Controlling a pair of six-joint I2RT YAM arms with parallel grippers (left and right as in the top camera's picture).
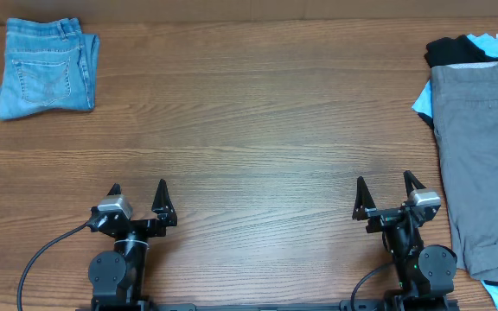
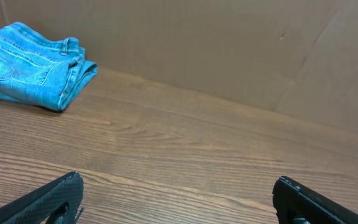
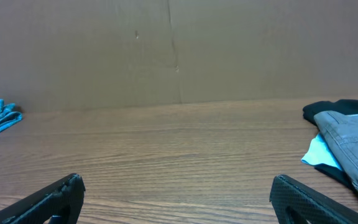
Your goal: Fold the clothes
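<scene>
At the far left corner of the desk [image 1: 258, 121] sit folded jeans [image 1: 46, 67], probably set aside as finished. Near the front edge, the left fingers [image 1: 164, 200] and right fingers [image 1: 360, 197] are spread and empty, likely at rest. At the right edge, grey shorts [image 1: 478, 164] top the unfolded pile, their long axis front-to-back and the waistband pointing away.

The left gripper [image 1: 138, 186] and right gripper [image 1: 385, 180] gape wide. Folded jeans [image 1: 46, 67] lie far ahead-left of the left fingers [image 1: 163, 203]; grey shorts [image 1: 482, 164] lie just beside the right fingers [image 1: 411, 181].
</scene>
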